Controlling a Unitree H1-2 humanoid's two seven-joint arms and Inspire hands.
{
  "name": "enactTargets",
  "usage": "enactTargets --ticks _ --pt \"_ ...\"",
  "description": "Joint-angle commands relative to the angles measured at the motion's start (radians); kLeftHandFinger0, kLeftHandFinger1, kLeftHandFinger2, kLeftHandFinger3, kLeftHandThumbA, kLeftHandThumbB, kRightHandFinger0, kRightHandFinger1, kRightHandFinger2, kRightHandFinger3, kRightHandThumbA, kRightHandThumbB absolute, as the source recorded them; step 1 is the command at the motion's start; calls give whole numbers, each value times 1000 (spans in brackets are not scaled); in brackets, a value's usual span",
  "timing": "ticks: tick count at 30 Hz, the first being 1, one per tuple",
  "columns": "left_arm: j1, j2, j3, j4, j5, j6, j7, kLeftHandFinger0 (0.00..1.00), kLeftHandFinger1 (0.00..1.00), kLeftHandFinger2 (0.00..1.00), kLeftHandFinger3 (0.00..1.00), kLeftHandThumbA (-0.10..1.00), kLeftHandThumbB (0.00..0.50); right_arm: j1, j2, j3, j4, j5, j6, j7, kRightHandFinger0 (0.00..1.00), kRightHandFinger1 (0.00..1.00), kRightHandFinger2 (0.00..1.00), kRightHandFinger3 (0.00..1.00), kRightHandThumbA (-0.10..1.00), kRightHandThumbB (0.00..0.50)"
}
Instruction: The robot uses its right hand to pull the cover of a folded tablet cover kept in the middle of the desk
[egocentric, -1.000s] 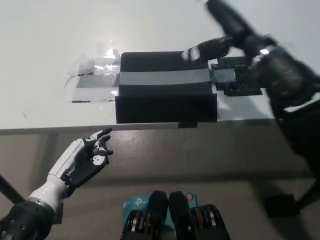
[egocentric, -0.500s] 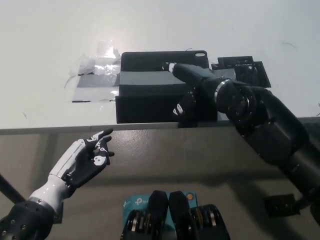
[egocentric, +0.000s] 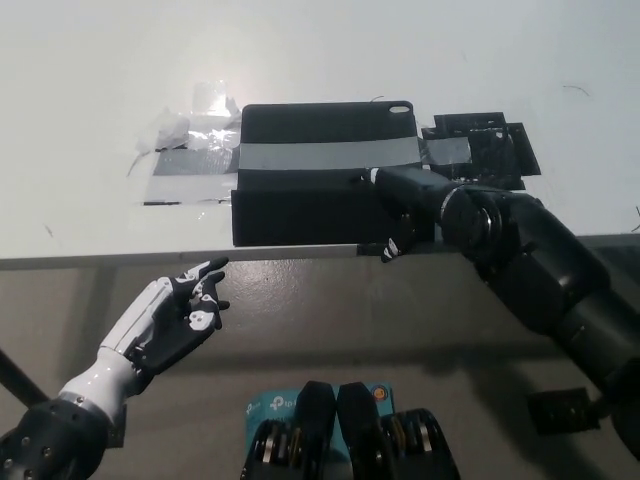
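The black folded tablet cover (egocentric: 310, 205) lies in the middle of the white desk (egocentric: 100, 70), its front edge reaching the desk's front edge. A grey tape band (egocentric: 320, 157) runs across it. My black right hand (egocentric: 405, 210) rests on the cover's front right corner, reaching over the desk's edge there. How it grips the cover is hidden by the hand itself. My white left hand (egocentric: 175, 320) hangs open below the desk's front edge at the lower left, apart from everything.
Crumpled clear and grey tape (egocentric: 190, 150) sticks to the desk left of the cover. A black flat piece (egocentric: 490, 150) lies taped down to the cover's right. The desk's front edge (egocentric: 120, 260) runs across the picture's middle.
My right arm came down from the far right onto the cover, then drew back toward its front right corner. The cover and the left hand have stayed put.
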Motion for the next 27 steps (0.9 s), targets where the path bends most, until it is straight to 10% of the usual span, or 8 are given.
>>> enactTargets --ticks 1,7,11,27 --pt "-38 12 5 -30 -12 9 -15 847 993 1000 1000 1000 236 -20 3 9 -58 -54 6 15 1000 1000 1000 1000 1000 500" --pt "-42 16 11 -25 -15 3 -16 811 975 1000 1000 1000 243 28 2 -25 -159 -37 54 42 1000 1000 1000 1000 1000 494" --pt "-45 18 13 -30 -12 10 -13 812 976 1000 1000 1000 256 70 -14 -32 -277 -38 87 81 814 1000 1000 1000 1000 491" --pt "-93 25 18 3 -13 3 -17 809 965 1000 1000 1000 236 292 -125 -107 -686 26 242 246 1000 1000 999 1000 1000 413"
